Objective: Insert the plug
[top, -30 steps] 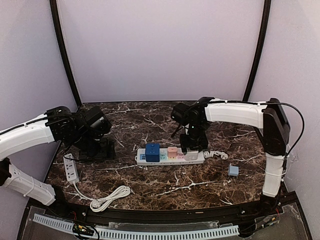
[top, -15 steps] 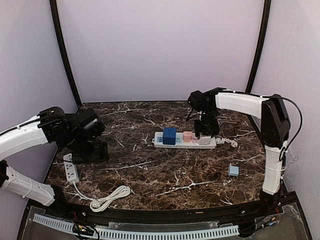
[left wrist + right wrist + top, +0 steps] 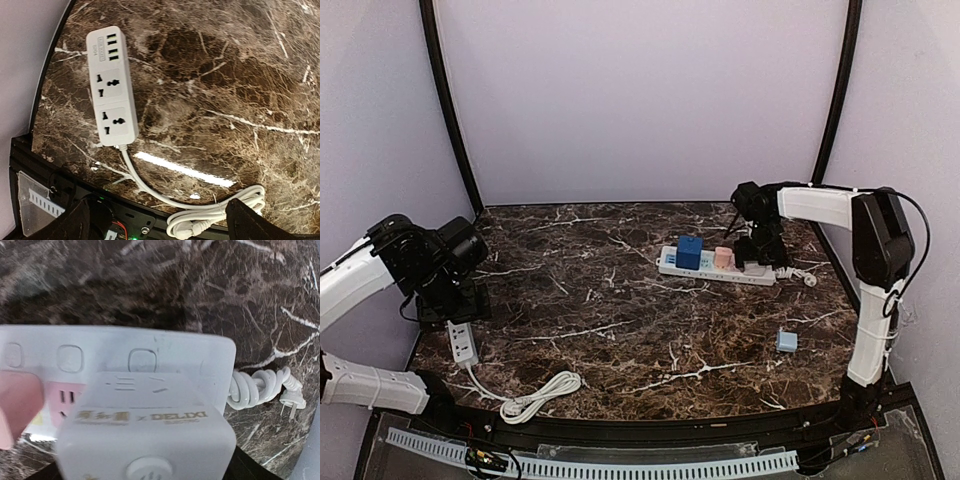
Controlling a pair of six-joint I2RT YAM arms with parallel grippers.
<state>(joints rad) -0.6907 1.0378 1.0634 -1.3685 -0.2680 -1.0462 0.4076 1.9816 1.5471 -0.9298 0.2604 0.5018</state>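
Apparently the right tool (image 3: 758,258) hangs over the white plug (image 3: 150,440); whether it grips I cannot tell; the plug looks seated at the right end of the strip (image 3: 708,266), so insertion seems done; the left tool (image 3: 162,222) gapes wide and empty over a second strip (image 3: 112,90), still moving left.

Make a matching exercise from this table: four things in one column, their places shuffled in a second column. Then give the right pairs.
Things:
1. blue cube adapter
2. light-blue block
3. two-socket power strip
4. white DELIXI adapter

Places:
A. near left corner of the table
B. at the right end of the long power strip
C. alone, near right side of the table
D. on the long power strip, left of the pink adapter

Pairs: 1-D, 2-C, 3-A, 4-B
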